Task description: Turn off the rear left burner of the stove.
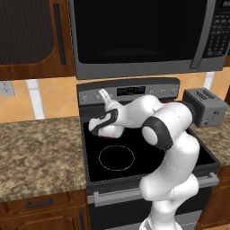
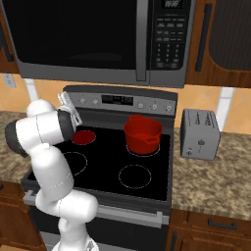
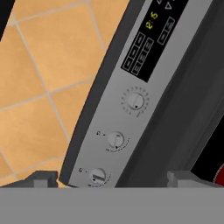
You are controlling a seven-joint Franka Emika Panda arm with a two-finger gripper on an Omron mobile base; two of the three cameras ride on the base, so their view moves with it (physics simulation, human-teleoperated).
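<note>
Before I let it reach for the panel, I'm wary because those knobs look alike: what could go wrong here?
Three similar knobs sit in a row on the stove back panel, so the gripper could turn the wrong one. The rear left burner glows red just below the hand; dipping risks contact with it.

Stove (image 2: pixel 147 188) layout, everything placed from the stove.

You have the microwave (image 2: pixel 98 39) directly above the stove and the toaster (image 2: pixel 198 133) on the counter (image 2: pixel 215 186) just to its right; more counter runs off its left side. On the cooktop, the rear left burner (image 2: pixel 83 137) lies at the back left, the pot (image 2: pixel 142 134) sits on the rear right zone, and two ring zones lie in front of them. The back panel (image 3: pixel 127 113) stands behind the cooktop, with the knobs (image 3: pixel 116 140) in a row and the display (image 2: pixel 117 100) mid-panel. The gripper (image 1: pixel 104 95) hangs at the panel's left end, above the rear left burner.
</note>
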